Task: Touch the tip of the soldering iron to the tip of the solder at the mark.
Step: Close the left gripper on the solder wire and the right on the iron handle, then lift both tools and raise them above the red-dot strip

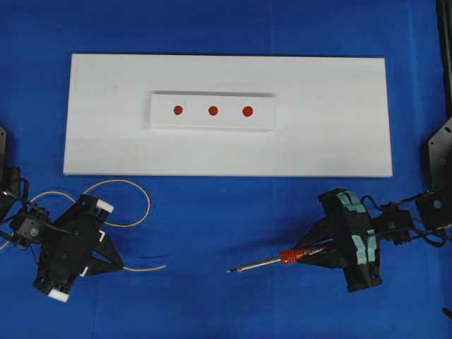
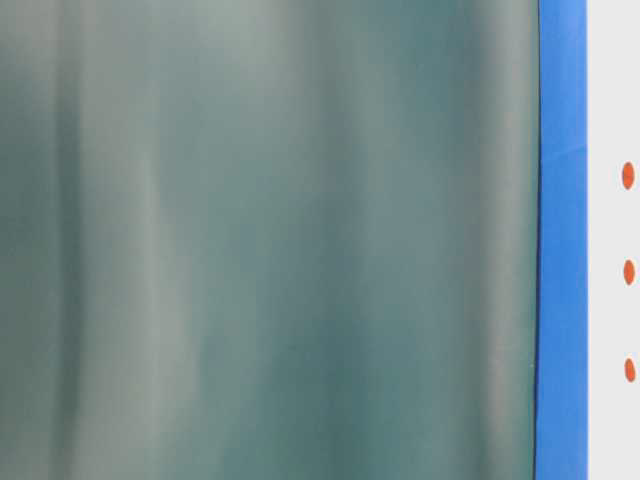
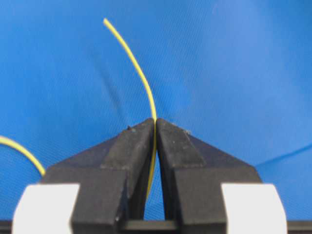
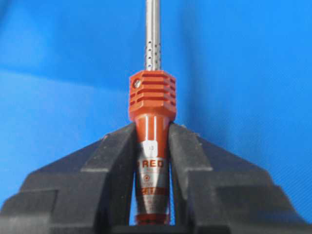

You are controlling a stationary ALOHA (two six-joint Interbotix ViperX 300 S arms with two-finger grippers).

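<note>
Low on the left of the overhead view: left gripper (image 1: pixel 116 263), jaws pressed together on the solder (image 1: pixel 134 212), thin yellow wire pinched between both pads in the left wrist view (image 3: pixel 146 87); free length curving up and away over the blue cloth (image 1: pixel 226 28), the tip of the solder (image 3: pixel 105 20) clear of everything there; overhead, the same short end pointing right past the jaws (image 1: pixel 164 266), the rest looping behind and above the gripper. Low on the right: right gripper (image 1: pixel 314 252), jaws clamped on the orange-red handle of the soldering iron (image 1: pixel 272 262); in the right wrist view (image 4: pixel 152 146), handle squeezed between the black fingers (image 4: pixel 112 156), ribbed collar just beyond them, slim metal shaft running straight up out of view; overhead, shaft pointing left, the tip of the soldering iron (image 1: pixel 229 270) well apart from the wire's end. Farther up: white board (image 1: pixel 339 141) on the cloth, raised white block (image 1: pixel 159 116) at its middle, three red marks (image 1: pixel 212 110) in a row; both tips well short of them. Table-level view: mostly a blurred grey-green surface, a blue strip and three marks (image 2: pixel 629 271) at the right edge.
</note>
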